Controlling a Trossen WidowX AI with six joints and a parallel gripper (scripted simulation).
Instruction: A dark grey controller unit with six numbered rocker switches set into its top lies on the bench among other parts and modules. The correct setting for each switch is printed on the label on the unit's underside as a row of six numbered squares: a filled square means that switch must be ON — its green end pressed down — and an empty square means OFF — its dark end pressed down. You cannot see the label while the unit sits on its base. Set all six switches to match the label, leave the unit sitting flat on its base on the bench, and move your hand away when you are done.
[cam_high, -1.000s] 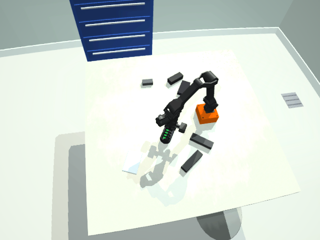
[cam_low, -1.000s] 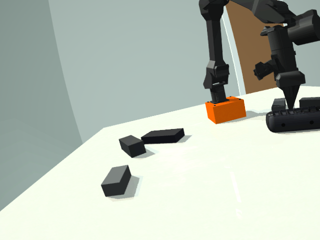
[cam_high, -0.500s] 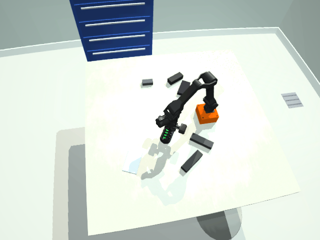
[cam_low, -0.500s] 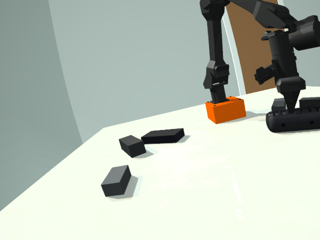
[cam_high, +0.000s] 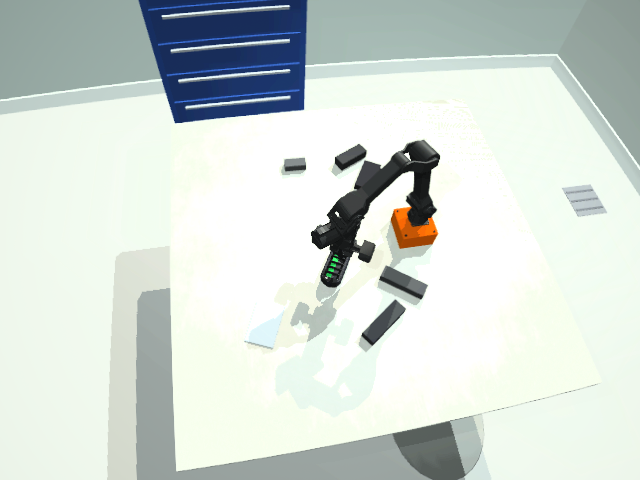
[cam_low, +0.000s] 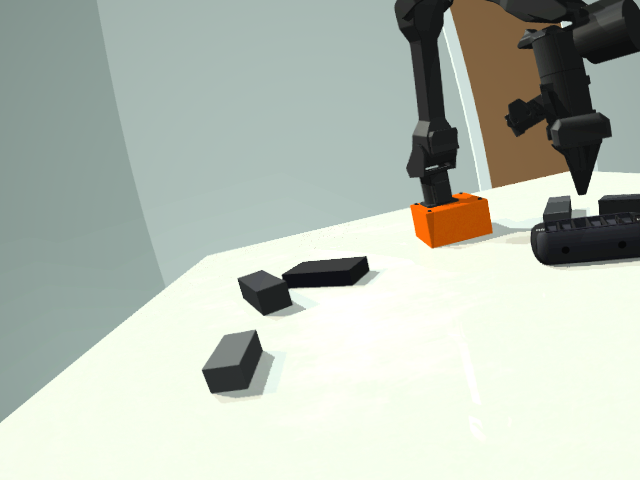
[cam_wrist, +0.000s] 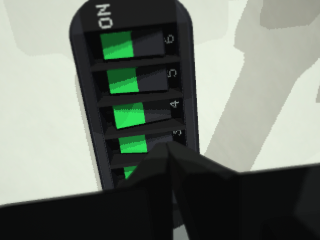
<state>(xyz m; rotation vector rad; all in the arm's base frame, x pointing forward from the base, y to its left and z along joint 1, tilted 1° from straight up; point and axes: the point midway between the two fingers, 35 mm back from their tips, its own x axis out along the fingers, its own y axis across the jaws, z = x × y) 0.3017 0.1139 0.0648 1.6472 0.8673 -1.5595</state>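
Note:
The dark grey controller unit (cam_high: 329, 266) (cam_low: 584, 246) (cam_wrist: 135, 85) lies flat on its base on the white bench, switches up. In the wrist view, switches 6, 5 and 4 show their green ends towards the ON mark. Switch 3 is partly hidden behind my fingertips and the lower switches are hidden. My gripper (cam_high: 345, 253) (cam_low: 581, 189) (cam_wrist: 166, 151) is shut and empty. It points straight down, its tip a little above the unit, near switch 3.
The arm's orange base (cam_high: 413, 233) (cam_low: 452, 221) stands right of the unit. Dark blocks lie around: three (cam_high: 294, 164) (cam_high: 350, 156) at the back, two long ones (cam_high: 403, 282) (cam_high: 383, 321) at the front right. A pale sheet (cam_high: 264, 325) lies front left. A blue drawer cabinet (cam_high: 232, 56) stands behind.

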